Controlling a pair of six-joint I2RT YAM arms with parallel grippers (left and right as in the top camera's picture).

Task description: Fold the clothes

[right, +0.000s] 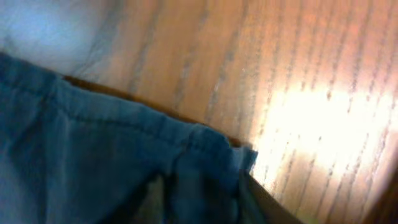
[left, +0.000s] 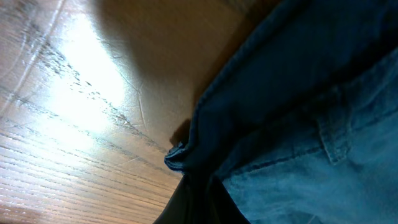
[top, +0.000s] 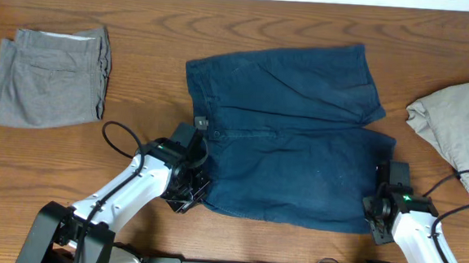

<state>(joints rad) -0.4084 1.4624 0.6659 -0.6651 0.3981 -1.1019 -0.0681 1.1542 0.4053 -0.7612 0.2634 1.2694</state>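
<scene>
The dark navy shorts (top: 287, 143) lie spread in the middle of the table, waist to the left, two wide legs to the right. My left gripper (top: 192, 188) is shut on the near waist corner of the navy shorts (left: 292, 112), low at the table. My right gripper (top: 379, 207) is closing on the near leg's hem corner (right: 112, 162). The fingertips show in front of the cloth in both wrist views.
Light grey folded shorts (top: 50, 75) lie at the far left. A pale khaki garment (top: 459, 125) lies at the right edge. Bare wooden table (top: 249, 18) runs along the back.
</scene>
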